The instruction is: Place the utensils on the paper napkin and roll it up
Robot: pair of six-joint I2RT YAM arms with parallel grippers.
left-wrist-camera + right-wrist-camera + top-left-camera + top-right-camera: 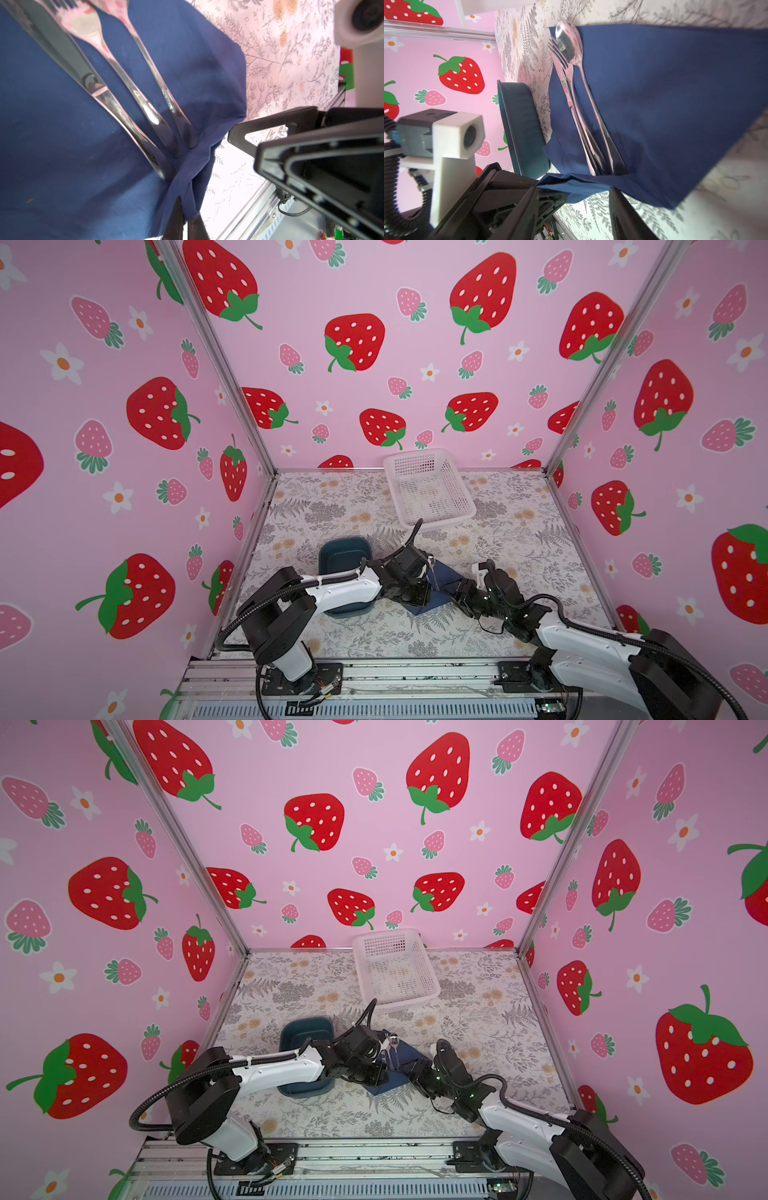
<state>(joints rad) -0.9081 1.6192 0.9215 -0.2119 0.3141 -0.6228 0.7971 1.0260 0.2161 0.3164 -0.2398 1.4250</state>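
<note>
**A:** Why is the left end effector (185,216) sitting at that corner?

**B:** Its jaws are pinched together on the paper napkin (62,145), which bunches into a twisted tail between them. My guess is that it lifts this corner so it can be folded over the handles to start the roll.

**A:** So the utensils (583,116) are already placed?

**B:** Yes. The knife (68,58), fork (116,68) and spoon (153,68) lie side by side on the blue sheet. Their handle ends converge just beside the pinched corner, and their heads point toward the far edge. The napkin lies on the counter (519,531) with its pinched corner lifted, close beside the teal tray (345,549) and well apart from the white basket (428,489).

**A:** And the right end effector (247,145)?

**B:** It hangs just beside the same end of the napkin, off the cloth on the bare counter. Both fingers show in its own wrist view, and its jaws stand about half open. It seems to be holding nothing, and is probably waiting to tuck or press.
</note>
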